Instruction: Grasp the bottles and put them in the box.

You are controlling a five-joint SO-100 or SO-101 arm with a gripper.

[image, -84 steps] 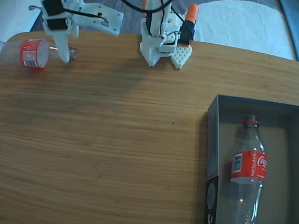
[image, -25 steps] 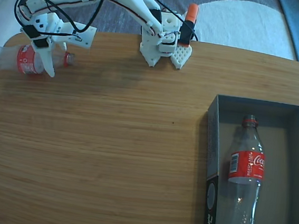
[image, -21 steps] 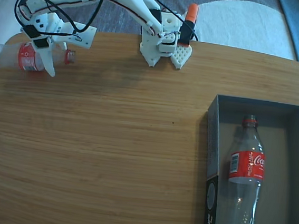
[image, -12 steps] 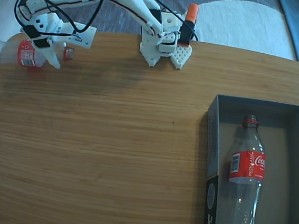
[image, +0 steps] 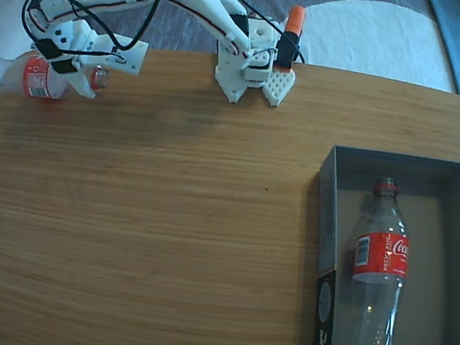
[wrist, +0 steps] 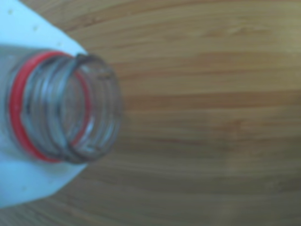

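The gripper is at the far left corner of the table in the fixed view, closed around the upper part of the second bottle, between its red label and its neck. The bottle lies roughly level across the jaws, with its clear base sticking out past the table's edge on the side away from the arm's base, and its open mouth pointing back toward the base. In the wrist view the uncapped mouth and red neck ring fill the left of the picture right in front of a white finger, with bare wood beyond, so the neck sits close against the tool.

The other bottle already lies lengthwise in the box, well away from the gripper, across the table to the right in the fixed view.

An empty plastic bottle like this is probably very light, thin-walled and smooth, so it should dent under pressure and could slip or swing. Holding it near the shoulder, where the plastic is stiffer, looks sensible, though the long body hanging out to one side may tip it during the carry. Room remains in the box beside the first bottle, but the fit looks snug.
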